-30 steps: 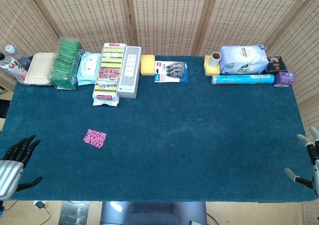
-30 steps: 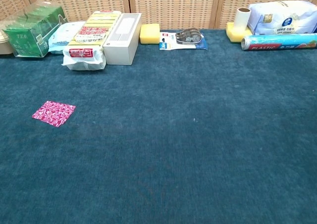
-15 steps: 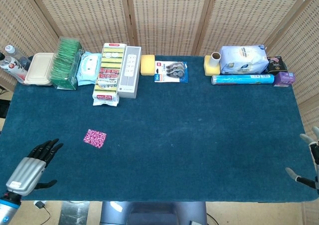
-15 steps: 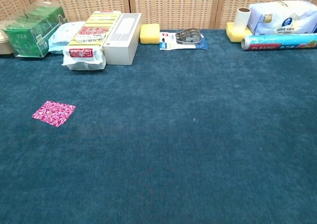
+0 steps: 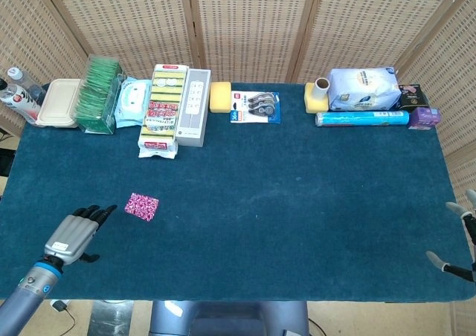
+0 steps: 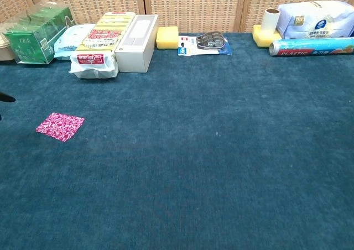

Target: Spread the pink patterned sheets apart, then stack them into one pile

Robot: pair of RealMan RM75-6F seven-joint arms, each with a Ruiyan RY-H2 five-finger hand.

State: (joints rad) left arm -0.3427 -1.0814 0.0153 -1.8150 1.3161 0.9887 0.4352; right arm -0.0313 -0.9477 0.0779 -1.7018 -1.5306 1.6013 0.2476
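Nearest the robot, the left robot hand (image 5: 74, 232) has moved right and down over the last sec, from the surface's (image 5: 297, 224) near-left corner to just short of the pink patterned sheets (image 5: 141, 206); fingers out straight and apart, nothing in them, tips pointing at the pink square w/ a small gap left, not touching. In the chest view only a dark fingertip shows at the left edge. The right robot hand (image 5: 461, 239) has barely shifted at the near-right edge; partly cut off, fingers look apart and empty.

Meaning for the task: prob. the reach to the sheets is under way, spreading not yet begun. The sheets read as one neat small square, flat on the cloth, near-left part of the surface, well apart from the back row; how many are in it can't be told.

Materials: sheets thin, flat, magenta w/ fine pale pattern, crisp corners – likely paper, hard to lift off the nap. Surface is dark teal felt-like cloth, matte, slightly fuzzy. Far edge: row of packets and boxes (image 5: 178, 105) – glossy plastic wraps, a rigid pale box, yellow sponge blocks – against a woven cane screen (image 5: 253, 24)
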